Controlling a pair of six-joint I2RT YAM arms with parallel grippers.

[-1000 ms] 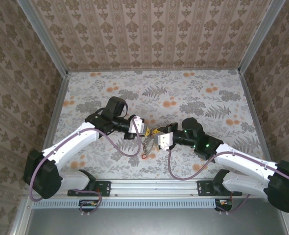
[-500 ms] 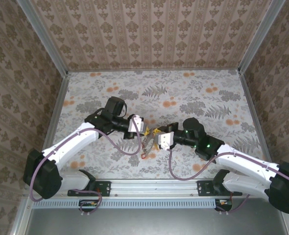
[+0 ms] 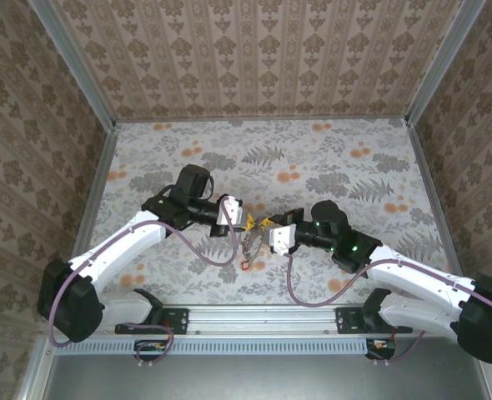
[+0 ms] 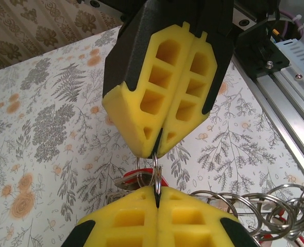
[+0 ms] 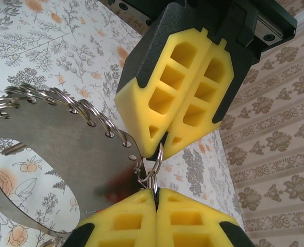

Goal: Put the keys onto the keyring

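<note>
Barely anything has moved: your left gripper (image 4: pixel 157 191) and right gripper (image 4: pixel 156 152) stay clamped tip-to-tip on one small ring (image 4: pixel 155 171). Threading looks stalled.

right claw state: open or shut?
Shut: the right claw has its yellow pads pressed together at the tips, pinching a small metal ring.

Left pincer (image 3: pixel 248 223), right pincer (image 3: pixel 261 236), keyring (image 5: pixel 54 128) together; open table (image 3: pixel 329 154) beyond.
</note>
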